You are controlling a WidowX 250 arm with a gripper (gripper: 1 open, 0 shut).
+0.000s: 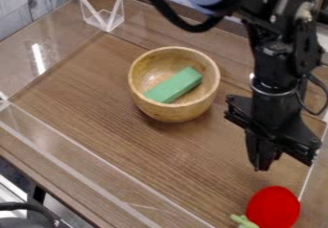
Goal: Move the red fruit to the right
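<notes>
wooden bowl (152, 100) holds green block (174, 85) — red fruit (273, 208) below gripper (264, 163).

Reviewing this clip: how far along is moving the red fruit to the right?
Done: the red fruit lies at the table's near right corner. In hand: nothing; the gripper is shut, empty, above and clear of the fruit. Left: little visible; the wooden bowl with the green block is untouched.

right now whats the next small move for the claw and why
Probably lower the claw back toward the red fruit and open it: the jaws look shut on nothing, hanging just above the fruit, which sits untouched at the table's near edge.
</notes>
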